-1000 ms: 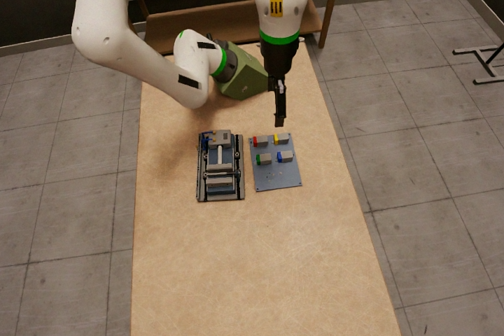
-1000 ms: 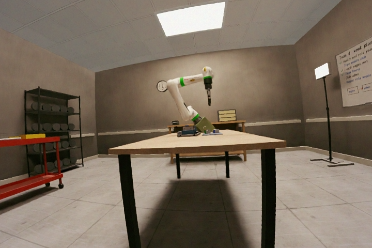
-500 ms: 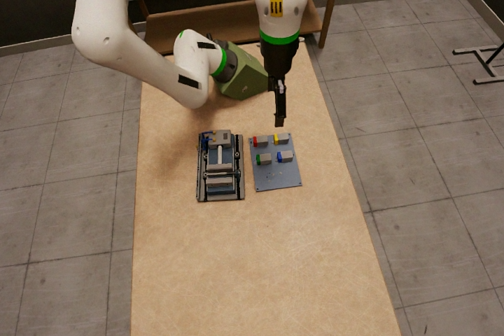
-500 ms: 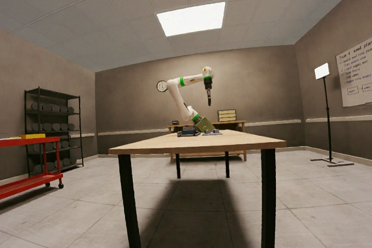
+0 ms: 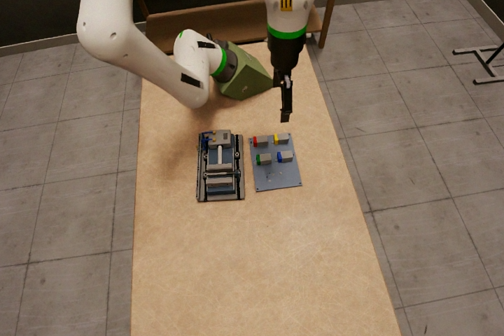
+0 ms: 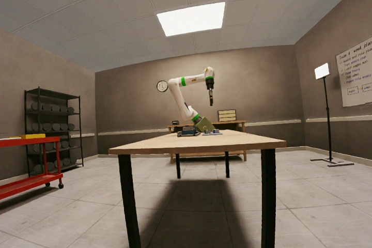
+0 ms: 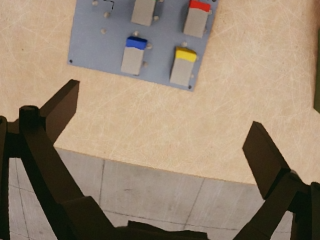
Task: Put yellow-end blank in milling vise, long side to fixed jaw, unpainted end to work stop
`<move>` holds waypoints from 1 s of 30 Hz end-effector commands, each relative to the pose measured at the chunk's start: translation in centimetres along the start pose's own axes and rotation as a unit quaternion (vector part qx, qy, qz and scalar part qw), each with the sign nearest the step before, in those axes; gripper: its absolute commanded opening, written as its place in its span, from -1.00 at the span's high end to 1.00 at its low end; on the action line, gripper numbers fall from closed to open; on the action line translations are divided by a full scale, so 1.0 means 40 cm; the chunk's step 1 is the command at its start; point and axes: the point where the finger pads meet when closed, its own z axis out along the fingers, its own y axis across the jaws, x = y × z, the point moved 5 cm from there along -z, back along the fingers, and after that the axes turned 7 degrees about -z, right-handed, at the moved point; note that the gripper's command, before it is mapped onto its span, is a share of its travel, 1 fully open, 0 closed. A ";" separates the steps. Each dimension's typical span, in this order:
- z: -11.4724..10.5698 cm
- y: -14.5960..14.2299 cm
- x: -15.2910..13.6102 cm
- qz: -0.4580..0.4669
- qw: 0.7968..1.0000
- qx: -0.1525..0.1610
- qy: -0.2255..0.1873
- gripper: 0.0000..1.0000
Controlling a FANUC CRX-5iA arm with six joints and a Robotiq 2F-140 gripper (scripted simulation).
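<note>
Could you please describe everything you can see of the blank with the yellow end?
The yellow blank is a small grey, metal-looking block with one end painted yellow. It lies flat on the blue-grey plate, in the row nearer the arm's base, on the side away from the vise. Its yellow end points toward the vise. The red blank sits beside it, the blue blank in the next row; it touches neither. The open gripper hangs well above, holding nothing.
</note>
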 end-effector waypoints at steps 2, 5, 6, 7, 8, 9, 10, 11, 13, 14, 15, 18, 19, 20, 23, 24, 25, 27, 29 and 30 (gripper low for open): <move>-0.002 0.017 -0.033 0.000 1.000 0.001 0.000 -1.00; -0.002 0.011 -0.023 0.000 1.000 0.001 -0.001 -1.00; -0.002 0.011 -0.023 0.000 1.000 0.001 -0.001 -1.00; -0.002 0.011 -0.023 0.000 1.000 0.001 -0.001 -1.00; -0.002 0.011 -0.023 0.000 1.000 0.001 -0.001 -1.00; -0.002 0.011 -0.023 0.000 1.000 0.001 -0.001 -1.00; -0.002 0.011 -0.023 0.000 1.000 0.001 -0.001 -1.00; -0.002 0.011 -0.024 0.000 1.000 0.001 -0.001 -1.00; -0.002 0.011 -0.024 0.000 1.000 0.001 -0.001 -1.00; -0.002 0.011 -0.024 0.000 1.000 0.001 -0.001 -1.00; -0.002 0.011 -0.024 0.000 1.000 0.001 -0.001 -1.00; -0.002 0.011 -0.024 0.000 1.000 0.001 -0.001 -1.00; -0.002 0.011 -0.024 0.000 1.000 0.001 -0.001 -1.00; -0.002 0.011 -0.024 0.000 1.000 0.001 -0.001 -1.00; -0.002 0.011 -0.022 0.000 1.000 0.001 0.000 -1.00; -0.002 0.010 -0.022 0.000 1.000 0.001 0.000 -1.00; -0.002 0.010 -0.021 0.000 1.000 0.001 0.000 -1.00; -0.002 0.009 -0.020 0.000 1.000 0.001 0.000 -1.00; -0.002 0.009 -0.019 0.000 1.000 0.001 0.000 -1.00; -0.002 0.008 -0.018 0.000 1.000 0.001 0.000 -1.00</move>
